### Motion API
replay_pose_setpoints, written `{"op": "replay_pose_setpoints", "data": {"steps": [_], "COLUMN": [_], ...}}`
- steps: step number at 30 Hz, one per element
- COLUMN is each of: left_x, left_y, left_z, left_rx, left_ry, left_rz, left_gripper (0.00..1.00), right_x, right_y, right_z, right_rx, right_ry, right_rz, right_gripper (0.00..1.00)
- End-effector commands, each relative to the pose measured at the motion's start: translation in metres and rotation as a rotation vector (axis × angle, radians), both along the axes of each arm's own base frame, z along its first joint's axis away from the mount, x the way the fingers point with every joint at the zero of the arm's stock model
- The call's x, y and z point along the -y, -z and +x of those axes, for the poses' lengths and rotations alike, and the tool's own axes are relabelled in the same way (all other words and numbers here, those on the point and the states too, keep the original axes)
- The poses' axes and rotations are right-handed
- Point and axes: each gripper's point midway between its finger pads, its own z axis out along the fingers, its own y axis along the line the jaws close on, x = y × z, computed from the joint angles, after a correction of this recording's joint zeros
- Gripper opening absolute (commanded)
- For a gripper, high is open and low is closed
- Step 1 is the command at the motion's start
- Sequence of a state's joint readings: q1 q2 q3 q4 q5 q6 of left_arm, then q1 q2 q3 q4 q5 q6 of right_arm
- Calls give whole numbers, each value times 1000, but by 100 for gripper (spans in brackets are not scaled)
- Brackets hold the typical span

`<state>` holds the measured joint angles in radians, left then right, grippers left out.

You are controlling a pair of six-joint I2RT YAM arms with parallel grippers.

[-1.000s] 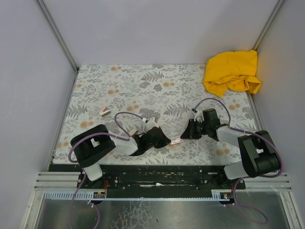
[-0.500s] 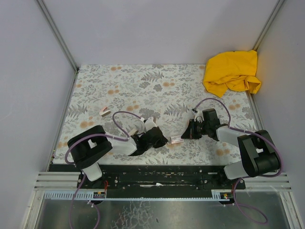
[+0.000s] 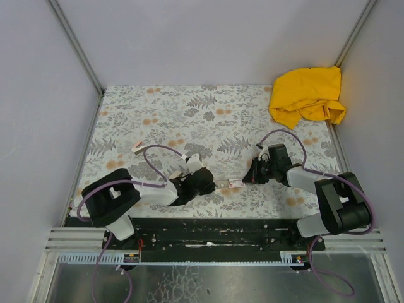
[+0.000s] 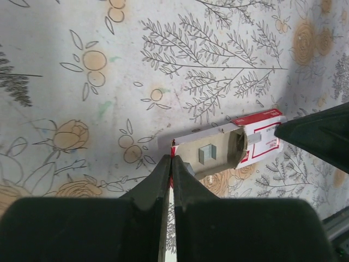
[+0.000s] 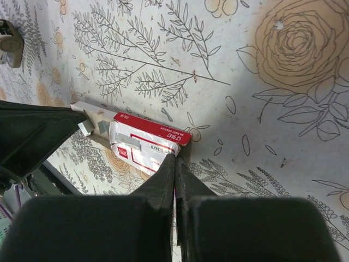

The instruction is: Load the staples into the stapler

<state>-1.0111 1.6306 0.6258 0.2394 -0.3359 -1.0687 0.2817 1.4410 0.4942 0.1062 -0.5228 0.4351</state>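
Each hand grips one end of the tiny white cardboard box with red print (image 5: 147, 143).
The left hand (image 4: 172, 158) is pinched narrow on the brown inner tray (image 4: 188, 148) and the right hand (image 5: 175, 161) on the box itself, probably so the tray can slide out. Short silvery staples (image 4: 207, 154) lie just ahead of the left hand. The small cream plastic stapler (image 3: 137, 148) waits on the flowered desk (image 3: 208, 113), well behind it.

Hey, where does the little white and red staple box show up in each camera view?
Top external: the staple box lies low centre, between the two grippers.
Left wrist: right of centre, past the fingertips.
Right wrist: left of centre, past the fingertips.
Shared landmark: the left gripper, pinching the box's slid-out tray end; bottom centre in its own view, a dark wedge at left in the right wrist view.
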Motion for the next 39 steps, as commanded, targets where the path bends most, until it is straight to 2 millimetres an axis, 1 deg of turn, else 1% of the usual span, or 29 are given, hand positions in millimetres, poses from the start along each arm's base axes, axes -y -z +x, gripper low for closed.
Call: {"op": "replay_pose_setpoints", "data": {"steps": [1,9,13,14,15,16,17,19,20,22,25,27,31,32,36,39], "left_x": [-27,-37,-38,-37,-36,-35,-35,-36,-37,-39,-51,-63,-91,-98,-122,-128], "left_y": [5,3,0,-1,-3,-6,-10,-25,-34,-54,-82,-95,-106,-105,-96,-88], "left_z": [1,0,0,0,0,0,0,1,2,2,0,-1,-7,-10,-17,-20], "left_rx": [32,41,47,48,50,54,60,88,103,135,168,162,116,100,56,15], "left_ry": [-33,-42,-38,-31,-20,-9,-4,9,15,24,26,3,-62,-76,-136,-136], "left_rz": [115,141,144,145,143,149,151,146,141,127,120,101,-18,-54,-122,-188], "left_gripper": [0,0,0,2,7,17,28,46,55,70,88,92,98,100,100,100], "right_x": [4,11,15,17,18,20,22,25,26,30,33,32,26,25,22,21], "right_y": [-5,-6,-7,-7,-9,-11,-13,-20,-23,-32,-41,-47,-57,-58,-59,-57], "right_z": [9,10,12,12,13,14,15,16,17,19,18,18,14,12,9,7], "right_rx": [34,41,45,45,50,54,62,81,94,118,141,154,173,174,173,161], "right_ry": [31,60,79,85,92,99,105,111,112,118,117,113,96,93,92,84], "right_rz": [-36,-70,-93,-98,-106,-115,-122,-137,-145,-159,-174,-168,-122,-112,-89,-80], "right_gripper": [0,0,0,0,0,3,11,29,36,46,54,59,67,69,71,71]}}
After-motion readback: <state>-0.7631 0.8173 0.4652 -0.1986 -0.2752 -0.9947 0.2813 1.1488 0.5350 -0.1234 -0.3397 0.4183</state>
